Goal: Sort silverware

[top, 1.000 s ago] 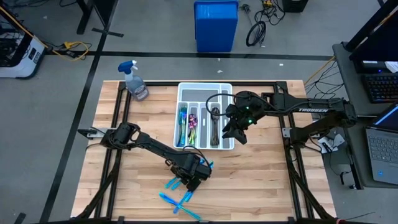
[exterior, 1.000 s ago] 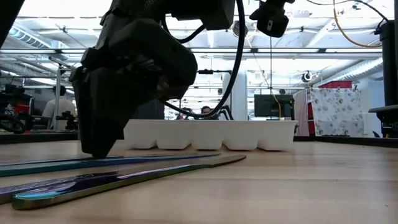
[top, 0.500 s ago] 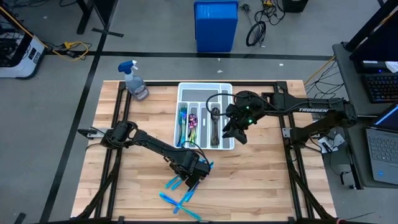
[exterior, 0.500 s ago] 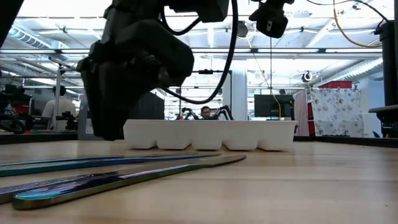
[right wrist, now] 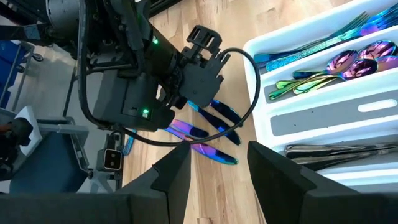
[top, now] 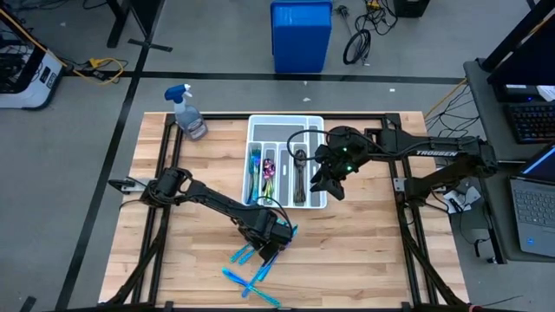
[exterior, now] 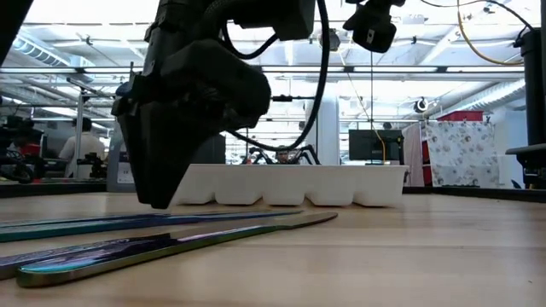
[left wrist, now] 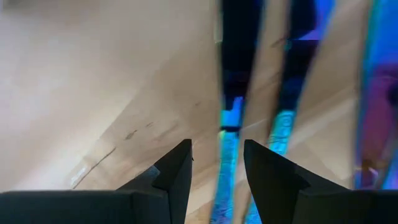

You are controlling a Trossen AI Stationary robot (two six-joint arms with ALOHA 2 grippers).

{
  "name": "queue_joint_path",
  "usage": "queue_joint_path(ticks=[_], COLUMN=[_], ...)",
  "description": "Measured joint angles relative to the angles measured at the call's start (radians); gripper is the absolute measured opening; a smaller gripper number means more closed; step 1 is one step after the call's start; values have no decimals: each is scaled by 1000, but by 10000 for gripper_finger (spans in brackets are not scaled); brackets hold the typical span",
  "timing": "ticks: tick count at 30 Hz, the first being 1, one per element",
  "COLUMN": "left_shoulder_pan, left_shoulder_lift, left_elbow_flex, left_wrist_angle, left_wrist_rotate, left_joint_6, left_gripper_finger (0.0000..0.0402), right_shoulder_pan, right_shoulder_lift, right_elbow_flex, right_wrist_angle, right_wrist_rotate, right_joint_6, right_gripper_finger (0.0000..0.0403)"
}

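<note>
The left claw [top: 270, 251] hovers open over loose iridescent blue metal knives [top: 251, 282] on the wooden tabletop [top: 364, 260] — one blade lies between its fingers. The right claw [top: 328, 186], also open and empty, hangs beside the white compartmented tray [top: 284, 121] — sorted cutlery lies inside.

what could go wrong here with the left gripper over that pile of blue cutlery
1. The left gripper hangs open over crossed blue pieces of silverware lying close together; closing there might catch two at once or only nudge them.
2. The pieces lie flat on the table, so the fingers may slip off the thin metal.
3. The right gripper waits at the tray edge, close to the drop-off path.
</note>
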Motion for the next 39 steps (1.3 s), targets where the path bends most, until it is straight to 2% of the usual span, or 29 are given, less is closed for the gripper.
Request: queue_joint_path(ticks=[27,39], left_shoulder_pan=[0,0], left_shoulder_lift=[27,27], left_elbow_flex=[0,0], left_wrist_angle=[33,36], left_wrist_rotate=[-10,-10], left_joint_6=[32,31], left_gripper_finger=[130,46], right_shoulder_pan=[0,0], right_shoulder_lift=[0,0], right_elbow_flex=[0,0], right_wrist_angle=[-2,-2], right_wrist_rotate=[0,0], right_joint_6=[3,3], right_gripper_finger=[142,142])
